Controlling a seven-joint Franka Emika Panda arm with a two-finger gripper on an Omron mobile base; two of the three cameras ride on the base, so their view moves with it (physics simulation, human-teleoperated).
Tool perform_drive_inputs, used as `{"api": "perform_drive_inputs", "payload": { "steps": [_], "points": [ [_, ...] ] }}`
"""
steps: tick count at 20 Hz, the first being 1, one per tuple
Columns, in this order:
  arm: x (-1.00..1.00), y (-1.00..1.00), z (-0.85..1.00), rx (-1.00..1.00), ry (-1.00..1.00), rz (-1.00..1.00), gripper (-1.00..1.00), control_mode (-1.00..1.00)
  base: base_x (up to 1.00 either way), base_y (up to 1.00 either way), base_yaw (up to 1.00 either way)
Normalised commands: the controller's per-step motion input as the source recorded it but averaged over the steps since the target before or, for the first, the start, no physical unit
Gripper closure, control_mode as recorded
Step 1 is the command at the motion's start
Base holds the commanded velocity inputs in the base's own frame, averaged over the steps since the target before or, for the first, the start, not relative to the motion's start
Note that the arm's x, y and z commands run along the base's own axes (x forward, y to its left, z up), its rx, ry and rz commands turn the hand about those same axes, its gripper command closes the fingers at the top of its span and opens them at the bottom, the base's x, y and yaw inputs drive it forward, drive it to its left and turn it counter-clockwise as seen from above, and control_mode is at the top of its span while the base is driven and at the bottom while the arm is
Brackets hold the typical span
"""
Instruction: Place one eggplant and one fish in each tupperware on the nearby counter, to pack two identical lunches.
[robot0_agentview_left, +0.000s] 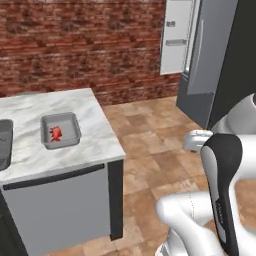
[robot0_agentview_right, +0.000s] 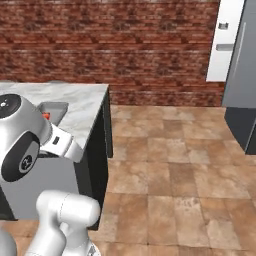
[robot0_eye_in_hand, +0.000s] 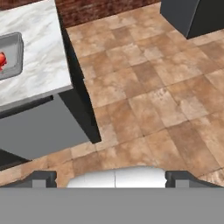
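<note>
A light grey tupperware (robot0_agentview_left: 60, 131) stands on the marble counter (robot0_agentview_left: 95, 130) near its right end. A red-orange fish (robot0_agentview_left: 56, 133) lies inside it. In the right base view my arm partly covers the tupperware (robot0_agentview_right: 54, 108), and a bit of the fish (robot0_agentview_right: 46, 116) shows beside it. In the hand view the tupperware (robot0_eye_in_hand: 12, 54) and fish (robot0_eye_in_hand: 2, 59) sit at the left edge. My gripper (robot0_eye_in_hand: 111, 179) hangs open over the tiled floor, right of the counter, with nothing between its fingertips (robot0_eye_in_hand: 43, 178). The eggplant is out of view.
A steel sink (robot0_agentview_left: 4, 142) is set into the counter at the far left. A dark grey fridge (robot0_agentview_left: 210, 65) stands at the right with its white door (robot0_agentview_left: 177, 35) swung open. Open tiled floor (robot0_agentview_left: 150, 130) lies between counter and fridge, before a brick wall.
</note>
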Motion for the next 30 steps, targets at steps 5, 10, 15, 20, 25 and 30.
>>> {"api": "perform_drive_inputs", "payload": {
  "steps": [5,10,15,20,25,30],
  "points": [
    [0.00,0.00,0.00,0.00,0.00,0.00,-1.00,1.00,0.12,-1.00,-0.20],
    [0.00,0.00,0.00,0.00,0.00,0.00,-1.00,1.00,0.83,-1.00,-0.15],
    [0.00,0.00,0.00,0.00,0.00,0.00,-1.00,1.00,1.00,-0.61,-0.06],
    [0.00,0.00,0.00,0.00,0.00,0.00,-1.00,1.00,1.00,0.09,-0.06],
    [0.00,0.00,0.00,0.00,0.00,0.00,-1.00,1.00,1.00,0.46,-0.05],
    [0.00,0.00,0.00,0.00,0.00,0.00,-1.00,1.00,1.00,0.40,-0.08]
  ]
}}
